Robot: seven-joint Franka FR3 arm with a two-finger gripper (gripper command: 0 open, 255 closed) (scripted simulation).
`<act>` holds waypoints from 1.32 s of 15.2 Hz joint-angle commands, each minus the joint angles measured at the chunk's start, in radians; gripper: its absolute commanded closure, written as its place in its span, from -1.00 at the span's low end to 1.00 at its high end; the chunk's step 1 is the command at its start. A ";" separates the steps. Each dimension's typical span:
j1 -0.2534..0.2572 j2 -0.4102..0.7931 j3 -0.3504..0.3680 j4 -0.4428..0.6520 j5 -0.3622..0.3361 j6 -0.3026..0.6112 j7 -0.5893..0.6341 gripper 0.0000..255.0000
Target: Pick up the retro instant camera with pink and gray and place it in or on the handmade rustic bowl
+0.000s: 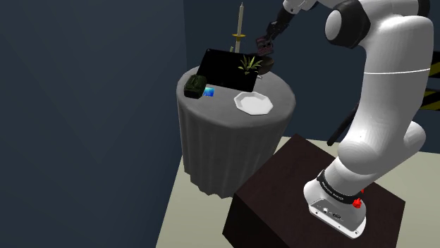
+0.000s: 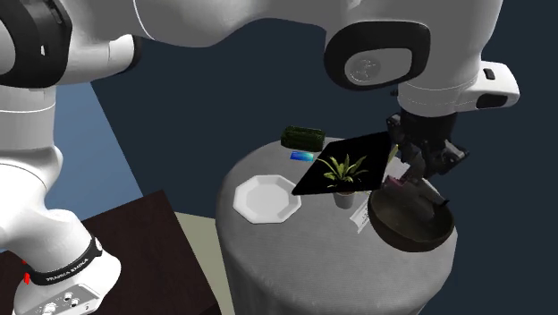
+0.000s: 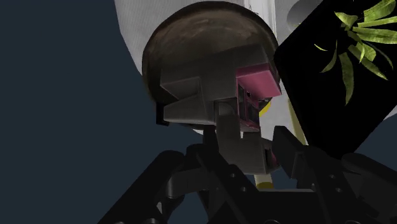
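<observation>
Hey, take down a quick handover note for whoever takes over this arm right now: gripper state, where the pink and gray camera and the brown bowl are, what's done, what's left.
Gripper: shut on the camera, pink and gray, which hangs right over the bowl.
Bowl: brown, near the edge of the round draped table, beside the potted plant.
Done: the pick-up; the camera is off the table and above the bowl.
Left: lower a little if needed, open the gripper so the camera rests in the bowl, then lift clear. I cannot tell whether the camera already touches the bowl.
</observation>
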 commanded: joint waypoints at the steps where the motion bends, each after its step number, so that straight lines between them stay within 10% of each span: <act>1: 0.002 -0.001 0.002 -0.029 0.005 0.026 -0.012 1.00; 17: 0.007 0.018 0.016 -0.118 0.035 0.128 -0.055 1.00; 18: 0.007 0.018 0.016 -0.118 0.035 0.128 -0.056 -1.00; 20: 0.007 0.018 0.016 -0.118 0.035 0.128 -0.055 -1.00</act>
